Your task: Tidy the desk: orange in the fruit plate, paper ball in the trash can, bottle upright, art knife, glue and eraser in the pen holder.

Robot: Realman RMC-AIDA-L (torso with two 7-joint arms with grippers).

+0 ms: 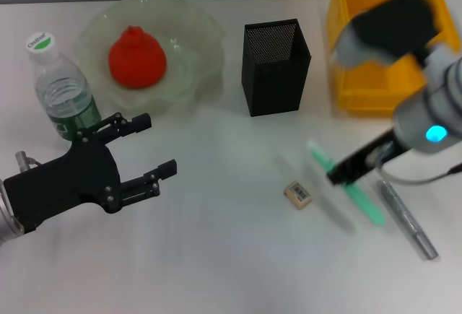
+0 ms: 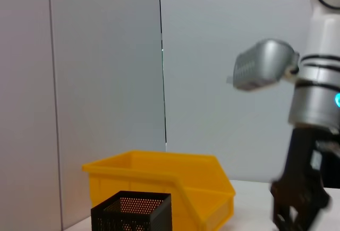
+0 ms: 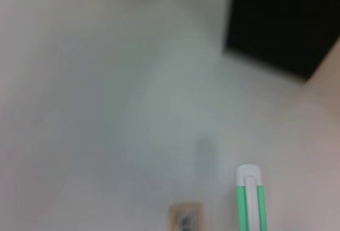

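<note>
The bottle (image 1: 63, 89) stands upright at the far left of the surface (image 1: 216, 256); its white cap carries a green mark, the writing too small to read. The eraser (image 1: 298, 193) shows a barcode wrapper. The left gripper (image 1: 153, 146) hovers just beside the bottle, jaws wide and holding nothing. The right gripper (image 1: 346, 173) is over a green and white stick (image 1: 346, 184), with the eraser just to its left and a grey pen-like tool (image 1: 408, 220) to its right; its jaws are closed on the stick. The orange (image 1: 137, 58) lies in the plate (image 1: 198, 29). The holder (image 1: 276, 66) stands beside the yellow bin (image 1: 346, 54)
</note>
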